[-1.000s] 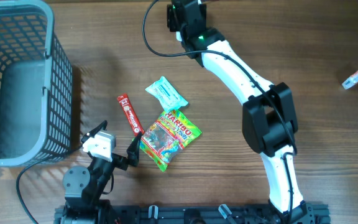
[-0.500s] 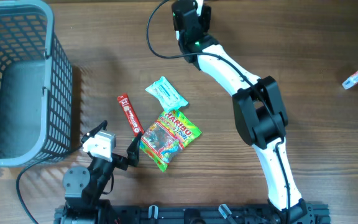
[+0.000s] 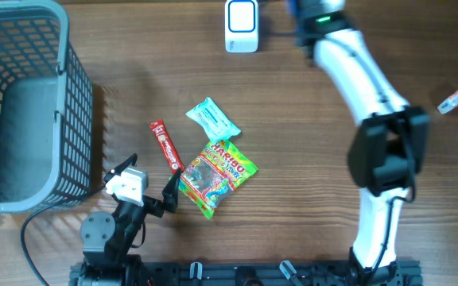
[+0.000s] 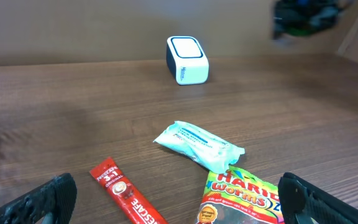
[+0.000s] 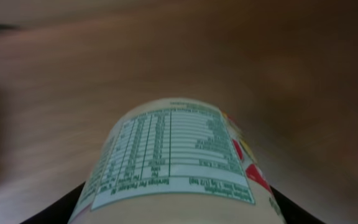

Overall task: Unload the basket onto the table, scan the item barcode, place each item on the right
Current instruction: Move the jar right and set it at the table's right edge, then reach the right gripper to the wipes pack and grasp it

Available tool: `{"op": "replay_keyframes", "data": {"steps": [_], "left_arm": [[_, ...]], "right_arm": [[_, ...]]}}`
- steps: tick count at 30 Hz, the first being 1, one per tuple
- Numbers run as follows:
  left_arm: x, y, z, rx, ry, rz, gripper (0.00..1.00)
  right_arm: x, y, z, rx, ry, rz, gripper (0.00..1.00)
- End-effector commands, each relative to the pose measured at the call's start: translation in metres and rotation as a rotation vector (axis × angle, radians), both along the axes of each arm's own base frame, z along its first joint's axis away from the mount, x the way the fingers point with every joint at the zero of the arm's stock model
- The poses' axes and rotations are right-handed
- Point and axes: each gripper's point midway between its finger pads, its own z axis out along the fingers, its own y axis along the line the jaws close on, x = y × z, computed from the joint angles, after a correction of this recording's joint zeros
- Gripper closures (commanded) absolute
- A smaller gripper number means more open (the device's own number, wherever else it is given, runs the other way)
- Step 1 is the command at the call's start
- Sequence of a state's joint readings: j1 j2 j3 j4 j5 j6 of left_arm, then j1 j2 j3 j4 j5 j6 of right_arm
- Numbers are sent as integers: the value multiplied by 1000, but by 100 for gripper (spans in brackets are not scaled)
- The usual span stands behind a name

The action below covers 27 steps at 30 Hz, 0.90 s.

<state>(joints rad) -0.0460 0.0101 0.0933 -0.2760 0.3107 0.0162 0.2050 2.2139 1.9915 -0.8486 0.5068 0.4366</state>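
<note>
The right end effector (image 5: 174, 210) grips a rounded, pale item (image 5: 176, 155), with its dark fingers (image 5: 58, 208) showing at the item's lower left and lower right. A green-printed nutrition table on the item faces the camera, with red and yellow patches at its right edge. Behind the item, the wooden bench (image 5: 166, 50) is blurred.

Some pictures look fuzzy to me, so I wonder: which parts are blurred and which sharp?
Right wrist view: the wooden table is smeared, the pale round container with a printed nutrition label fairly crisp. Left wrist view: the white boxy scanner is sharp, a dark green shape top right blurred. Overhead view: mostly sharp, the white arm smeared near its top.
</note>
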Motion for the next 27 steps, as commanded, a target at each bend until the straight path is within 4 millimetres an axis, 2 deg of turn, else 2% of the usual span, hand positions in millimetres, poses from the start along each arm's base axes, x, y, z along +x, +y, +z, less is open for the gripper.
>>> {"op": "replay_keyframes", "data": {"steps": [1,2,3,6,9,11,14,17,19,22,23,25,27], "left_arm": [[1,1,-1,-7,2,8,0],[1,1,-1,-7,2,8,0],[1,1,-1,-7,2,8,0],[1,1,-1,-7,2,8,0],[1,1,-1,-7,2,8,0],[1,1,-1,-7,2,8,0],[1,1,-1,-7,2,8,0],[1,1,-1,-7,2,8,0],[1,1,-1,-7,2,8,0],[1,1,-1,-7,2,8,0],[1,1,-1,-7,2,8,0],[1,1,-1,-7,2,8,0],[1,1,-1,-7,2,8,0]], "right_arm": [[-15,-63,-22,252,79,-151,37],[-25,-88,-31,292,119,-199,35],[-40,-125,-46,339,170,-276,33],[-62,-175,-61,392,216,-357,26],[-80,-215,-83,407,271,-377,25],[-94,-234,-104,415,324,-401,27],[-112,-260,-118,408,358,-458,32],[-131,-293,-116,394,351,-513,32],[-139,-305,-116,403,344,-547,30],[-147,-321,-109,436,309,-608,22],[-145,-319,-102,470,284,-616,4],[-134,-310,-79,525,230,-582,1],[-126,-299,-40,551,167,-564,0]]}}
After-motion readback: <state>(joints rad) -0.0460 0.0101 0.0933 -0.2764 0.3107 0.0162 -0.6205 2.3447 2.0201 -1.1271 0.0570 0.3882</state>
